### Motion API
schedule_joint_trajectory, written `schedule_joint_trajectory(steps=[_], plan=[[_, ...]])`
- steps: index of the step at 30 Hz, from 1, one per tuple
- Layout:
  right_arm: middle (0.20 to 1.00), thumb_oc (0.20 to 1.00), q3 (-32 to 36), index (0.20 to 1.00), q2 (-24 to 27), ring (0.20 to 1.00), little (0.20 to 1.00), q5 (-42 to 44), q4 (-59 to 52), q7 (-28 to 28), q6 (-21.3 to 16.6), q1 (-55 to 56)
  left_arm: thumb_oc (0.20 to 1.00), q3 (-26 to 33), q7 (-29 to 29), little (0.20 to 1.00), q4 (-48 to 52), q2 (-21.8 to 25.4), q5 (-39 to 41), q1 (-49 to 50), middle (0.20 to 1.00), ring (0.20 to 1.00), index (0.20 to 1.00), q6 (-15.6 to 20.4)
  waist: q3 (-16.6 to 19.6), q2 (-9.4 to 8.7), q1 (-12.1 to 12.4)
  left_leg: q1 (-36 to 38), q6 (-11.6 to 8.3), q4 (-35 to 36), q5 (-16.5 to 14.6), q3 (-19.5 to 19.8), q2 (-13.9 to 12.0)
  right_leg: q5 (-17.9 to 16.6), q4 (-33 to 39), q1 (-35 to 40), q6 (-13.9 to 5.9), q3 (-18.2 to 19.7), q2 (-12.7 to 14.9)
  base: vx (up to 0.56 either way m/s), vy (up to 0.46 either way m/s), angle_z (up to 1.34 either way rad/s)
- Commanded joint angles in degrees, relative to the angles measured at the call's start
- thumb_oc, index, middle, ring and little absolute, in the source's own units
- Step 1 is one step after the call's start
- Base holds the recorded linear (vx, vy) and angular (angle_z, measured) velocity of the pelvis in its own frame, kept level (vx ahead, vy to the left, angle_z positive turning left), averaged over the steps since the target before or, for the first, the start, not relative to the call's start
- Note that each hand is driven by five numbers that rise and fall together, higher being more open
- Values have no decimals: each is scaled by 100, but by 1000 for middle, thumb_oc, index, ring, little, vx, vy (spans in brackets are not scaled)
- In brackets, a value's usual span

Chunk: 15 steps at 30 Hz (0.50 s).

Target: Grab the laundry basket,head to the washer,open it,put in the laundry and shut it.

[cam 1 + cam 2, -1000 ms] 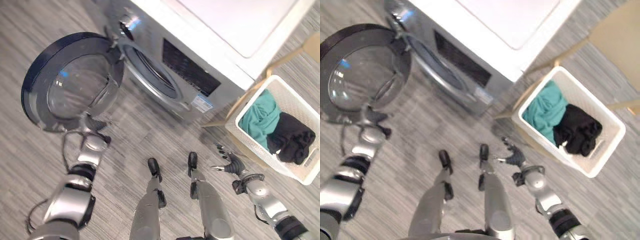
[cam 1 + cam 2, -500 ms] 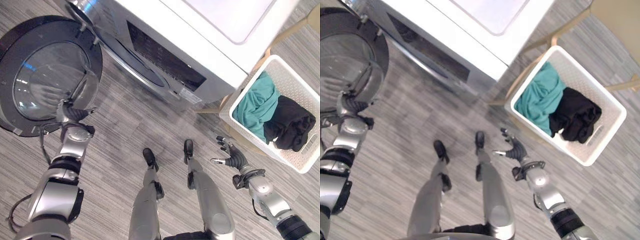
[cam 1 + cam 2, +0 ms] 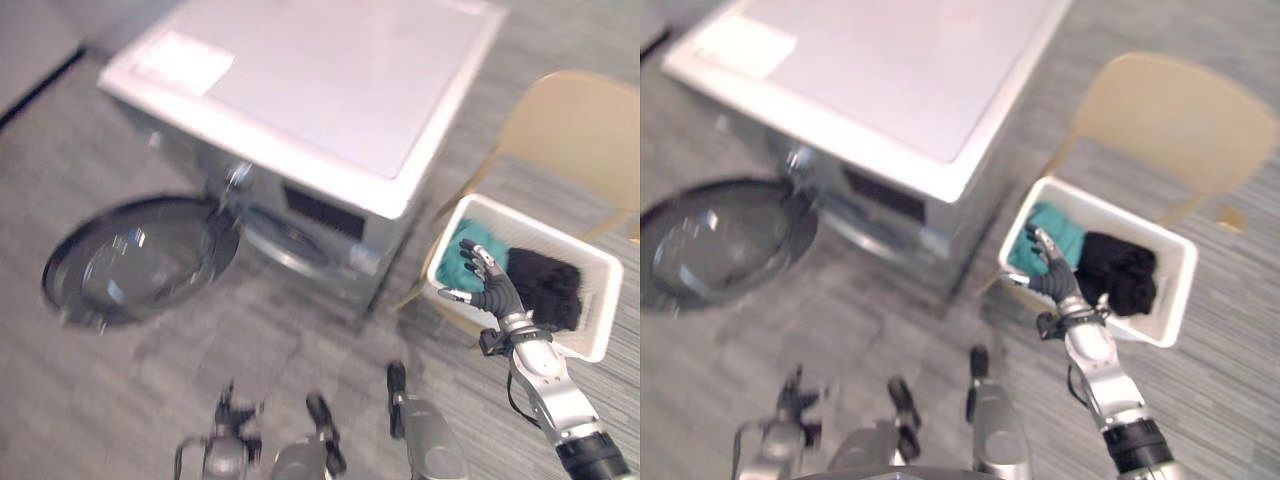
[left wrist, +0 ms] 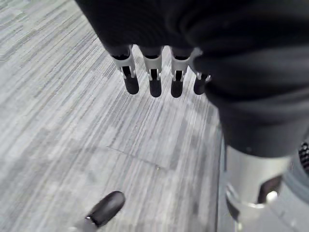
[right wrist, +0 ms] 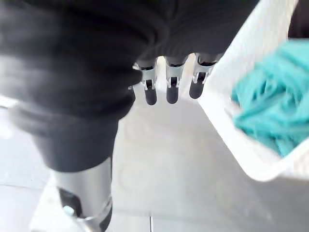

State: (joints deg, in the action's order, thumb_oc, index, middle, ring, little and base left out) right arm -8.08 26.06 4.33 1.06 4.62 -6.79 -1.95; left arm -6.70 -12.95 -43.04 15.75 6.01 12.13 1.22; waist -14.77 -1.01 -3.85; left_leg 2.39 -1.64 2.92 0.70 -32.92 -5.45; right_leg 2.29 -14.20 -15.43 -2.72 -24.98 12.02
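Observation:
The white laundry basket [image 3: 545, 228] stands on a tan chair to the right of the washer [image 3: 330, 110], holding a teal cloth [image 3: 1058, 225] and a black cloth [image 3: 548, 285]. My right hand [image 3: 492, 285] is open, fingers spread, raised over the basket's near left rim. Its wrist view shows straight fingers [image 5: 172, 82] beside the basket rim [image 5: 241, 159] and the teal cloth [image 5: 270, 111]. The washer's round door [image 3: 135, 262] hangs wide open at the left. My left hand [image 3: 228, 440] is well above the floor, its fingers [image 4: 154, 77] straight and holding nothing.
A tan chair [image 3: 570, 125] stands under the basket, its legs beside the washer's corner. The grey striped floor [image 3: 230, 350] lies between me and the washer front.
The camera has swung upward, so the whole scene shifted. My right hand rose from beside the basket up to the basket's rim. My left hand left the door and stayed at about the same height.

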Motion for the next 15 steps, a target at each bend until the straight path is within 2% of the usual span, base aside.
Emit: schedule_joint_trajectory(steps=[1,2,3,4,5,6,8,10,11,12,15], plan=[[1000,1000,89,1000,210,1000,1000,-775,40,127,-78,149,1000,124,238,1000,-308,484,-464,-930,1000,1000,1000,22,149,-85,-167,-132,41,-493,-711,557,148,186,-66,279,-542,20,-104,168,-230,-55],[1000,1000,151,1000,236,1000,1000,-963,26,181,-50,272,1000,94,279,1000,-344,438,-535,-850,1000,1000,1000,38,230,-83,-189,-103,5,-587,-754,569,109,215,148,425,-482,148,-227,129,-161,-23],[1000,1000,153,1000,236,1000,1000,-964,23,181,-48,276,1000,92,279,1000,-344,437,-535,-848,1000,1000,1000,39,229,-80,-186,-101,3,-590,-756,568,105,211,156,431,-481,148,-232,177,-195,-8],[1000,1000,224,1000,380,1000,1000,-1197,84,251,-56,474,1000,-30,375,1000,-424,316,-717,-761,1000,1000,1000,59,349,-94,-250,-69,-120,-993,-818,407,-59,260,588,753,-384,314,-392,148,-229,-5],[1000,1000,252,1000,443,1000,1000,-1316,92,266,-34,534,1000,-71,441,1000,-434,283,-754,-759,1000,1000,1000,45,370,-116,-281,-92,-204,-1308,-863,358,-207,287,720,885,-318,366,-456,205,-263,-9],[1000,1000,234,1000,519,1000,1000,-1386,113,232,15,570,1000,-81,483,1000,-441,243,-751,-726,1000,1000,1000,41,399,-131,-302,-74,-209,-1506,-862,338,-295,317,791,972,-283,416,-498,135,-185,-43],[1000,1000,57,1000,677,1000,1000,-1504,250,234,55,479,1000,-206,455,1000,-481,164,-719,-723,1000,1000,1000,96,332,-108,-179,-210,-330,-1946,-641,757,-346,411,959,1169,-151,685,-680,105,-102,-58],[1000,1000,-150,1000,788,1000,1000,-1582,428,218,82,305,1000,-323,472,1000,-570,97,-681,-770,1000,1000,1000,134,305,-136,-52,-479,-295,-1906,-760,1435,-183,426,1118,1263,-126,917,-757,63,-64,-84],[1000,1000,-225,1000,837,1000,1000,-1630,509,192,97,226,1000,-357,487,1000,-583,95,-683,-750,1000,1000,1000,136,319,-151,-33,-567,-266,-1766,-828,1638,-122,420,1173,1280,-157,1000,-756,-4,-25,-98],[1000,1000,-323,1000,885,1000,1000,-1643,600,190,101,124,1000,-399,481,1000,-600,88,-666,-748,1000,1000,1000,147,291,-194,12,-774,-241,-1683,-643,1768,-92,304,1212,1245,-144,1051,-721,3,6,-84],[1000,1000,-606,1000,985,1000,1000,-1688,863,238,111,-194,1000,-471,479,1000,-662,114,-607,-773,1000,1000,1000,192,203,-148,169,-1029,-312,-1251,-353,2287,33,291,1259,1284,-161,1303,-821,40,33,-58]])
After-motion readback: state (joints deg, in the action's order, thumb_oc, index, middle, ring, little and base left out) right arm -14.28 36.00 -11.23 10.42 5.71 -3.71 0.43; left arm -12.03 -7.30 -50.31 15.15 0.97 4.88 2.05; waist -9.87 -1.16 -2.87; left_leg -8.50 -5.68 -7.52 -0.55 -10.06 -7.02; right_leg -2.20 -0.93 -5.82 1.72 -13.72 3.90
